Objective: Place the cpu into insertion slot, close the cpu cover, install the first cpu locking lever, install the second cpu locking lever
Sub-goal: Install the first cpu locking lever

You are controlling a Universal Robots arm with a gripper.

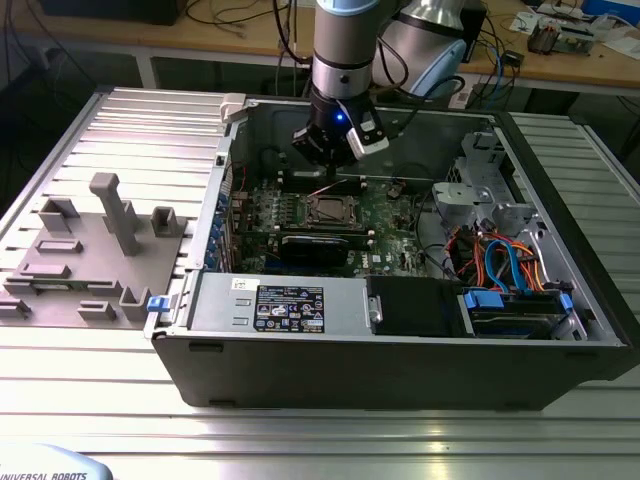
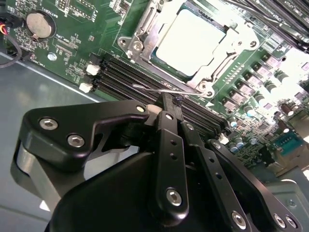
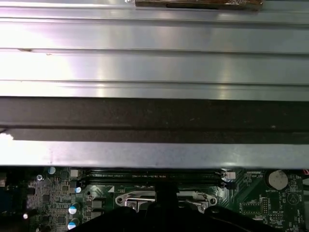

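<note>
CPU [image 2: 190,41] seated in insertion slot, cpu cover [image 2: 145,29] down | step: first locking lever [image 2: 154,90] | fingers [image 2: 166,108] closed beside lever at socket's edge | needs latching

Robotics lab or electronics workshop. An open computer case [image 1: 400,300] lies on a ribbed aluminium table [image 1: 300,430] beside a grey fixture block [image 1: 100,250]. Behind it, a wooden bench [image 1: 250,35] carries tangled cables [image 1: 250,20] and small parts.
</note>
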